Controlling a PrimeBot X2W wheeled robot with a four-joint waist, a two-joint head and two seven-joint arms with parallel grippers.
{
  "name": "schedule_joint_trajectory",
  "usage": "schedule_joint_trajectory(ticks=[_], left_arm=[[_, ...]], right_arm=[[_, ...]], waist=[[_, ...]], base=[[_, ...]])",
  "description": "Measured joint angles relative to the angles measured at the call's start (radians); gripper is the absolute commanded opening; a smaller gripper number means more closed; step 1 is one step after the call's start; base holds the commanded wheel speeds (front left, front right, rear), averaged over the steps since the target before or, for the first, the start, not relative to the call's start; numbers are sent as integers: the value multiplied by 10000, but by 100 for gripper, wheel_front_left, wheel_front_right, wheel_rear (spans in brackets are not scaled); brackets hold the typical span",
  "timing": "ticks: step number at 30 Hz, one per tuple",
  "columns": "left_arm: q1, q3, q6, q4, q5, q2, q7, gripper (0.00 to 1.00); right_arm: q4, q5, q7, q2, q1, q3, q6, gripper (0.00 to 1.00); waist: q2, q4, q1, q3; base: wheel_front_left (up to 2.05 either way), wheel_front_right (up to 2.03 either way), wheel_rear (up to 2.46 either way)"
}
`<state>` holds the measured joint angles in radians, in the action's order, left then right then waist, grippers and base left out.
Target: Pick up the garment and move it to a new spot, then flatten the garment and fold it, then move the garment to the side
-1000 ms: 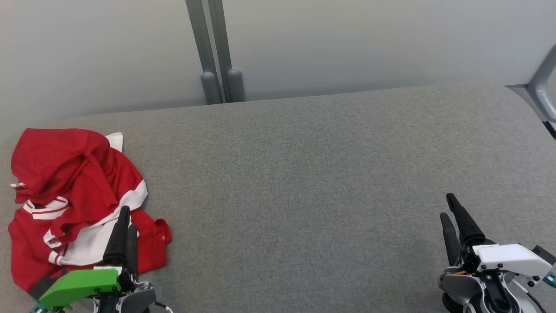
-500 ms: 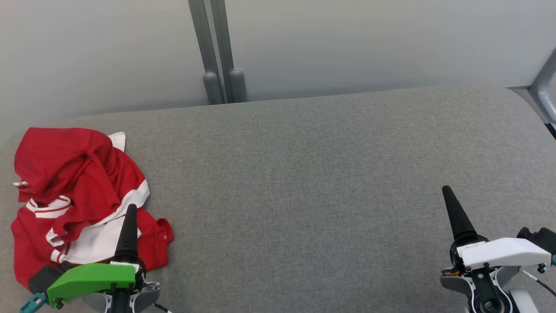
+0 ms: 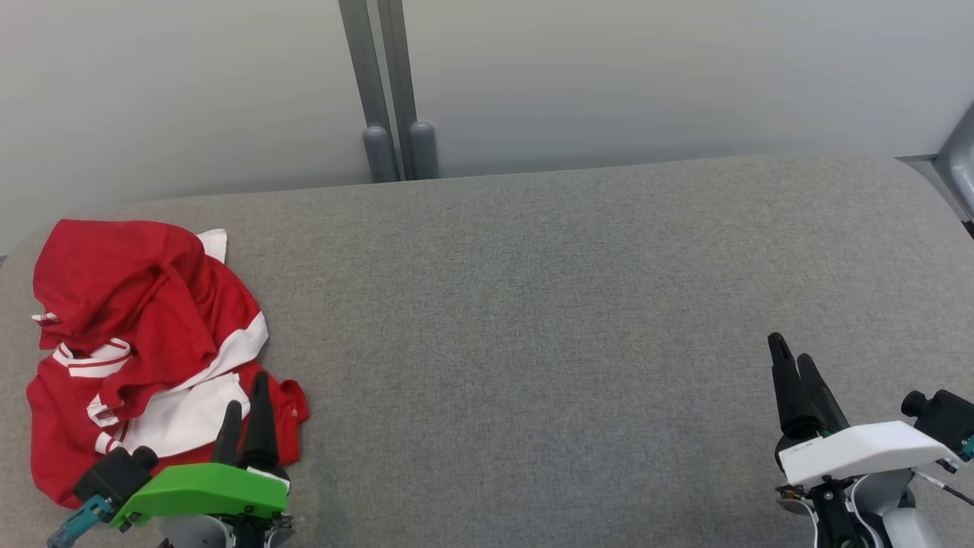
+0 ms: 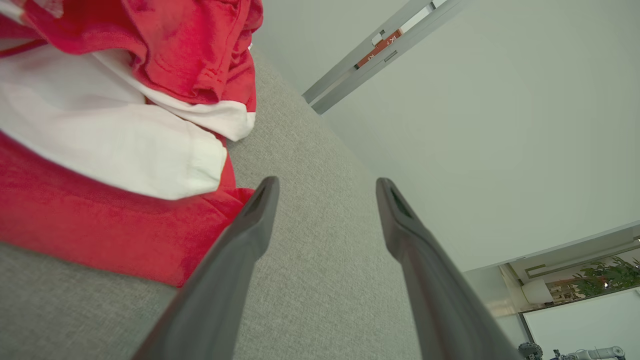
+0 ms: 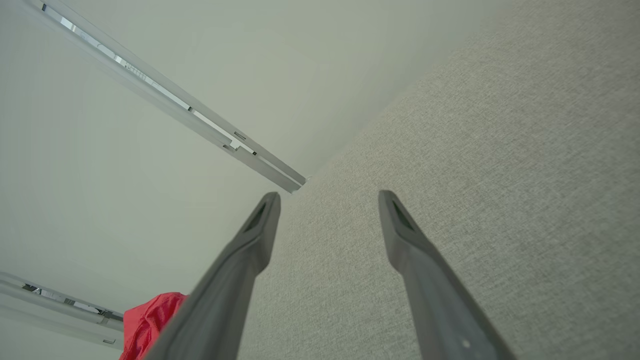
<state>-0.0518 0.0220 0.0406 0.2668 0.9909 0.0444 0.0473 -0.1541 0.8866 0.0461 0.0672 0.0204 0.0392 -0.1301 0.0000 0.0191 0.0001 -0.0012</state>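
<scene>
- Desk (image 3: 533,304), covered in grey woven fabric, spans nearly the whole width of the head view, and its far corners are rounded.
- Pale grey wall (image 3: 647,68) rises just behind the desk's far edge.
- Garment (image 3: 137,320), red with white panels and red-striped white trim, lies crumpled in a heap at the desk's left end. Its bunched red upper part is folded over the white lower part. In the right wrist view a scrap of the red cloth shows at the bottom left.
- Twin grey posts (image 3: 388,91) stand side by side against the wall behind the desk, left of centre.
- Left claw (image 3: 247,392), under a green wrist cover (image 3: 202,491), is at the garment's near right corner. Its two dark fingers are spread apart with nothing gripped between them. In the left wrist view the finger on that view's left overlaps the red hem, and the other finger is over bare grey fabric. Whether the first finger touches the cloth cannot be told.
- Right claw (image 3: 790,348), under a white wrist cover (image 3: 860,449), is near the desk's right front, well apart from the garment. Its fingers are likewise parted and hold nothing, with bare grey fabric between them.
- Small teal plug (image 3: 72,525) sticks out at the left of the green cover, next to a black knob (image 3: 114,473).
</scene>
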Motion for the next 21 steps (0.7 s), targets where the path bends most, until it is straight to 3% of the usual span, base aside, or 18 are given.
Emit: schedule_joint_trajectory(ticks=[11,21], left_arm=[[58,88,-232,194,-1762,157,355,100],[247,362,-171,-42,-3218,291,671,100]], right_arm=[[165,-1655,359,92,-81,-123,0,100],[207,-2895,663,96,-157,-4,0,100]], waist=[[0,77,0,-26],[0,122,0,-47]], base=[[0,0,0],[0,0,0]])
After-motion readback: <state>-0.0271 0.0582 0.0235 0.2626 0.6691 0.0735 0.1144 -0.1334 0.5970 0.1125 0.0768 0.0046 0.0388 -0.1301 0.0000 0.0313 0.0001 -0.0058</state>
